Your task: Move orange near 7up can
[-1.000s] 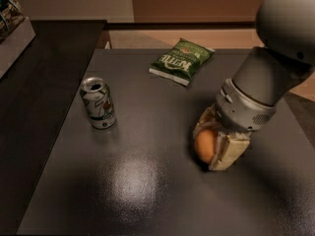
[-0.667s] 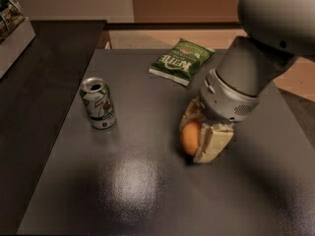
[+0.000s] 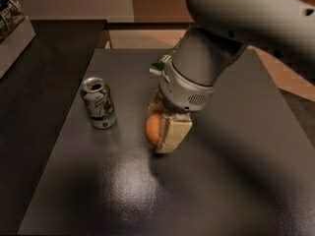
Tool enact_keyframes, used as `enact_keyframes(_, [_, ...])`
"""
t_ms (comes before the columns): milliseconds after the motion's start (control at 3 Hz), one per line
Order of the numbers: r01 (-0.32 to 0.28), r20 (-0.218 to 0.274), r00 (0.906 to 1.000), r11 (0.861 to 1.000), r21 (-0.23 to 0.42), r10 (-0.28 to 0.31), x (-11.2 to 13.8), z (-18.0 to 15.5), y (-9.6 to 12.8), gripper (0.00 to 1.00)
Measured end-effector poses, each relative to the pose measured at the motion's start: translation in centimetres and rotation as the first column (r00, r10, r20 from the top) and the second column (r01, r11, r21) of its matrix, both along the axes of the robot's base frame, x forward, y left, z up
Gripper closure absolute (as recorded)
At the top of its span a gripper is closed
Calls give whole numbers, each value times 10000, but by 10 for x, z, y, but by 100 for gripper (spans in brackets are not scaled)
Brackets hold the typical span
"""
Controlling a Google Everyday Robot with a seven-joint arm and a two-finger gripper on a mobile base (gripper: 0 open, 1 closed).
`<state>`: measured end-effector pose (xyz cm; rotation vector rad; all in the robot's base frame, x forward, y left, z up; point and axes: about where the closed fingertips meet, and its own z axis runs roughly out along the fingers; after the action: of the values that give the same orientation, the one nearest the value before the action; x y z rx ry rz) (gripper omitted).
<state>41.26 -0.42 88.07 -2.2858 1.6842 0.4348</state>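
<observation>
The orange is a small round fruit held between the cream fingers of my gripper, low over the dark table near its middle. The gripper is shut on it, and the grey arm comes down from the upper right and hides the orange's right side. The 7up can stands upright to the left, silver-white with green and red markings, about a can's width from the orange.
A green chip bag lies at the back of the table, mostly hidden behind the arm. A second dark counter runs along the left, with a light box at its far left.
The gripper has carried the orange leftward across the table toward the can. The can has not moved. The arm now covers most of the chip bag.
</observation>
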Motion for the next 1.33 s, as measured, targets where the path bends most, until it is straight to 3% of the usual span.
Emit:
enact_keyframes(333, [209, 167, 9996, 9996, 201, -212, 20, 2, 28, 100])
enact_keyframes(1000, [654, 607, 9958, 9965, 520, -685, 63, 3, 51, 100])
enact_keyframes(1333, [768, 679, 9944, 9952, 610, -810, 79, -5, 55, 85])
